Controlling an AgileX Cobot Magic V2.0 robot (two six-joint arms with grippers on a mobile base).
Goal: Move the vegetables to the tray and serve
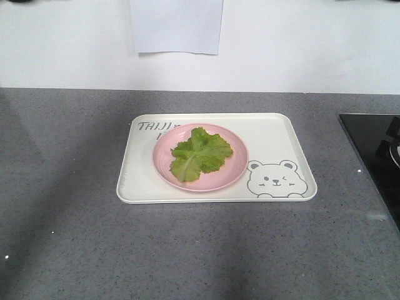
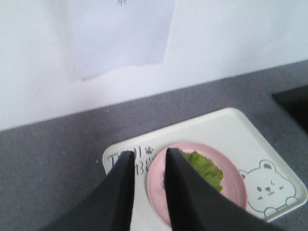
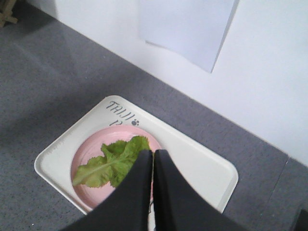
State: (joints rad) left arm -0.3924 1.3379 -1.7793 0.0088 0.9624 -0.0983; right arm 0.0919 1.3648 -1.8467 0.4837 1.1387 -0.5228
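I saw the vegetables (image 1: pixel 200 154) as one bunch of crinkly green lettuce leaves lying in the middle of a round pink plate (image 1: pixel 234 169). I could not count the single leaves. The plate stood on the tray (image 1: pixel 284 134), a cream-white rectangle with rounded corners, a little left of its centre.

On the tray I read the grey letters "TAIJI" (image 1: pixel 154 127) at the far left corner; the plate covered the rest of the print. In my left wrist view I could read a "B" in the second line, beside a small paw mark. One grey bear face (image 1: pixel 274 179) was printed at the near right corner. So I counted one tray, one plate and one bunch of lettuce.

The tray rested flat on the grey tabletop (image 1: pixel 69 237). At the right edge there was a black glossy panel (image 1: pixel 375 150) set into the tabletop. One white sheet of paper (image 1: pixel 177 25) hung on the white wall behind; I could not read any writing on it.

The left gripper (image 2: pixel 148 156) was held high, off to the left of the tray, with its fingers (image 2: pixel 122 168) spread a little apart, holding nothing. The right gripper (image 3: pixel 153 153) was held high, off to the right of the tray, with its fingers (image 3: pixel 166 168) pressed together, also holding nothing.
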